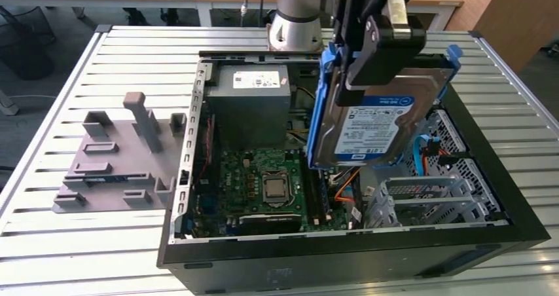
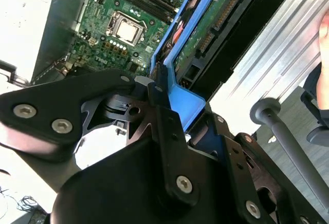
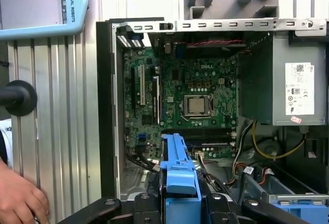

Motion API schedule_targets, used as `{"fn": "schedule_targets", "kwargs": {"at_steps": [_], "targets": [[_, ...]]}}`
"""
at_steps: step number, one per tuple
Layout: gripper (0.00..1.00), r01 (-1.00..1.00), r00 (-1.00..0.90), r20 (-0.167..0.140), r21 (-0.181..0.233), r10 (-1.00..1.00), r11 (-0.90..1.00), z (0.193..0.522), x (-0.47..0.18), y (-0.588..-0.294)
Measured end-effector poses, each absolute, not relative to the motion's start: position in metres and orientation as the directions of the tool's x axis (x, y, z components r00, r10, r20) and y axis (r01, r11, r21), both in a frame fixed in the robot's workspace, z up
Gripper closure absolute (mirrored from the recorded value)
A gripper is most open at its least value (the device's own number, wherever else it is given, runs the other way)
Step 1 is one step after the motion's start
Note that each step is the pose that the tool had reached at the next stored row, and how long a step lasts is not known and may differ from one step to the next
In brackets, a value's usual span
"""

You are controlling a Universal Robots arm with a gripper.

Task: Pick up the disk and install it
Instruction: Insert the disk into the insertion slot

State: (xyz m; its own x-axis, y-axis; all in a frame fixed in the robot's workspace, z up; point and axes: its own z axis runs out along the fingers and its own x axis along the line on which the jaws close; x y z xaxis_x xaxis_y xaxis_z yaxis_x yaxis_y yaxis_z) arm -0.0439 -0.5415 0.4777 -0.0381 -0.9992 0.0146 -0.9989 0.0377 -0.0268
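Item: disk [image 1: 384, 122]. Flat rectangular silver metal hard drive with a blue-and-white label on its face and a blue plastic frame along its edges. State: lifted, clamped at its upper end between the fingers of the gripper [image 1: 365, 80]. Pose: on edge, slightly tilted, hanging directly below the gripper, label side out in the exterior view.

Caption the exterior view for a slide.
Gripper holds the disk, label visible, above the open computer case; grey fixture on the slatted table at the exterior view's left.
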Motion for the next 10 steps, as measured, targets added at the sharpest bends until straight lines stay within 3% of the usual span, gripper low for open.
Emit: {"fn": "schedule_targets", "kwargs": {"at_steps": [10], "targets": [[0.64, -0.999, -0.038, 0.017, -0.027, -0.999, 0.038, 0.472, -0.025, -0.549]]}}
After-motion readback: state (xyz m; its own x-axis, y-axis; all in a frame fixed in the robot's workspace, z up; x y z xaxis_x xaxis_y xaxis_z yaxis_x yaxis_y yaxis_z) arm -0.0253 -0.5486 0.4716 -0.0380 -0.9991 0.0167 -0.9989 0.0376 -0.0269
